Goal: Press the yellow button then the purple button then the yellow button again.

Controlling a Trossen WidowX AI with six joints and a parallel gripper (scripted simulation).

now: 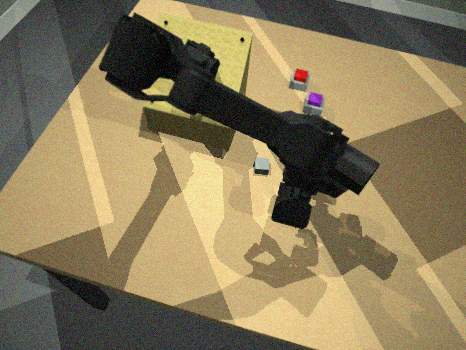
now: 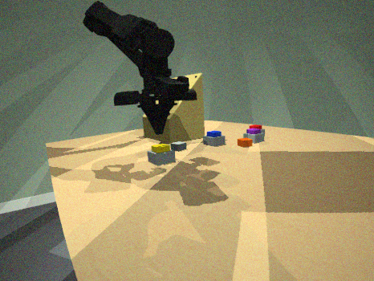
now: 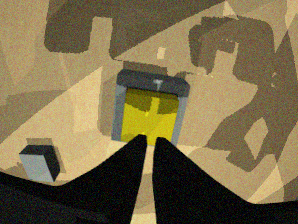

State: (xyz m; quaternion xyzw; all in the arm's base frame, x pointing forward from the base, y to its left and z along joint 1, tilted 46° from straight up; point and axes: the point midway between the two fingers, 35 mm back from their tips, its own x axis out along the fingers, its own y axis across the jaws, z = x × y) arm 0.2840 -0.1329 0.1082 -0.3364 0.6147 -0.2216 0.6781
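Yellow square push-button (image 2: pixel 160 148) on its grey housing sits on the tan worktop (image 2: pixel 305 225), in front of the pale yellow wedge-shaped block (image 2: pixel 189 116) that stands at the worktop's back edge. In the wrist view the same button (image 3: pixel 149 116) lies just ahead of the black gripper (image 3: pixel 149 141), whose two fingers are clenched to a narrow slit with nothing between them. From the exterior view the gripper (image 2: pixel 157 129) points straight down, its tip hanging above the yellow button and apart from it (a strip of the wedge shows between tip and cap).

A small grey cube (image 2: pixel 178 145) rests just beside the yellow button, between it and the wedge; it also appears in the top view (image 1: pixel 262 165) and at the left of the wrist view (image 3: pixel 39 161). Further to the right of the wedge, a blue button (image 2: pixel 213 134) stands on a grey base, then a flat orange block (image 2: pixel 245 142). Beyond these sits the purple button (image 2: pixel 254 131), with the red button (image 2: pixel 255 127) just behind it. In the top view the black arm (image 1: pixel 240 112) stretches from the wedge and covers the yellow button, while the purple (image 1: pixel 315 99) and red (image 1: pixel 300 75) caps stay visible beside it.
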